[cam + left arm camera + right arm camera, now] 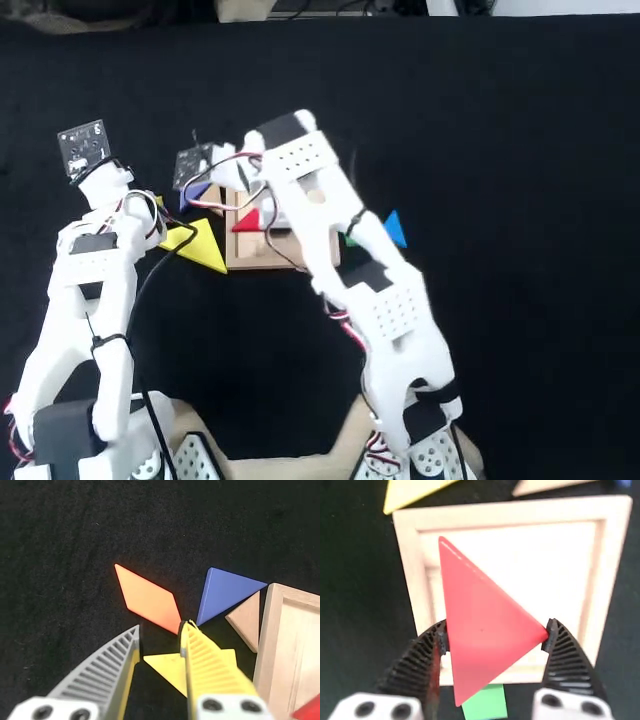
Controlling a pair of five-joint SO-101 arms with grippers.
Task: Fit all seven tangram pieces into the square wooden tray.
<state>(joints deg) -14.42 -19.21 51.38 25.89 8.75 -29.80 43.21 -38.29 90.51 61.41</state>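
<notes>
Gripping red triangle (480,620) in right pincer (496,629) over the tray (407,570) — long edge roughly along one rim; left pincer (161,626) spread, just outside the tray.

We see a pale, unpainted wooden tray (510,512), smooth and matt; the red triangle (480,625) is smooth with a slight sheen; the yellow triangle (200,243) at the tray's nine o'clock looks painted, matt; the table cloth (75,530) is black, matt, faintly fuzzy.

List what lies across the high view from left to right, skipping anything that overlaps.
yellow triangle → tray → green piece → right blue triangle
</notes>
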